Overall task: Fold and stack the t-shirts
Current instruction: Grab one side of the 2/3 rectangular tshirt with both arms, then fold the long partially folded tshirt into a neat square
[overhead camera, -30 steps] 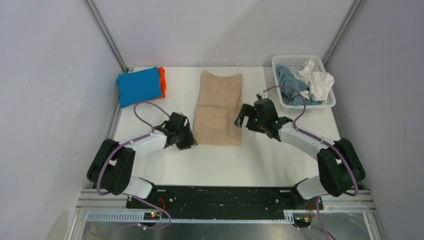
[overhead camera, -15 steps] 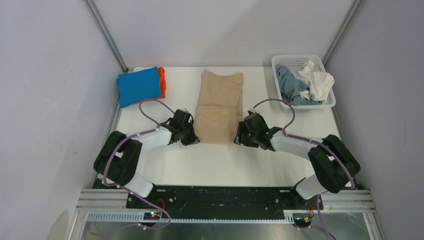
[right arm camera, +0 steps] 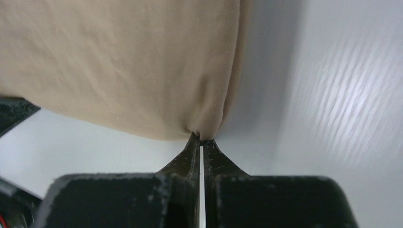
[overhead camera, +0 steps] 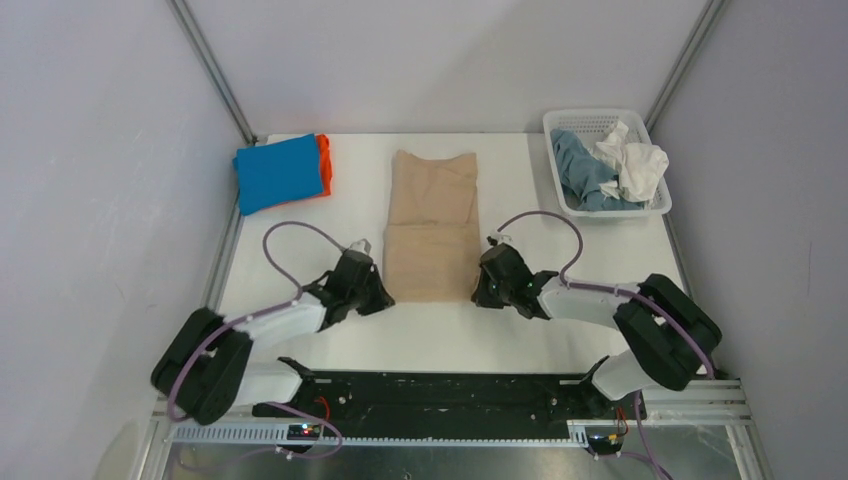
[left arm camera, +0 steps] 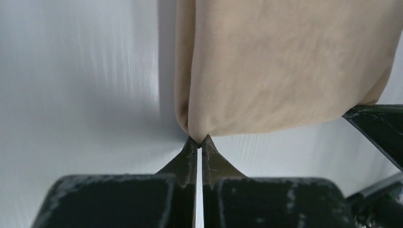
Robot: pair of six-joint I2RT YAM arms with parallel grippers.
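A beige t-shirt (overhead camera: 432, 225) lies folded into a long strip down the middle of the table. My left gripper (overhead camera: 381, 297) is shut on its near left corner; in the left wrist view the cloth (left arm camera: 280, 66) bunches right at the pinched fingertips (left arm camera: 190, 147). My right gripper (overhead camera: 480, 293) is shut on the near right corner, where the cloth (right arm camera: 128, 61) gathers at its fingertips (right arm camera: 209, 146). A folded blue t-shirt (overhead camera: 277, 172) lies on an orange t-shirt (overhead camera: 324, 160) at the back left. A white t-shirt (overhead camera: 634, 160) and a grey-blue t-shirt (overhead camera: 582, 170) lie crumpled in the basket.
The white mesh basket (overhead camera: 604, 121) stands at the back right corner. White walls with metal posts close in the table on three sides. Both arm bases sit on the black rail at the near edge.
The right gripper has moved down, and both grippers have closed on the shirt's near corners. The shirt's near edge has been pulled toward me.
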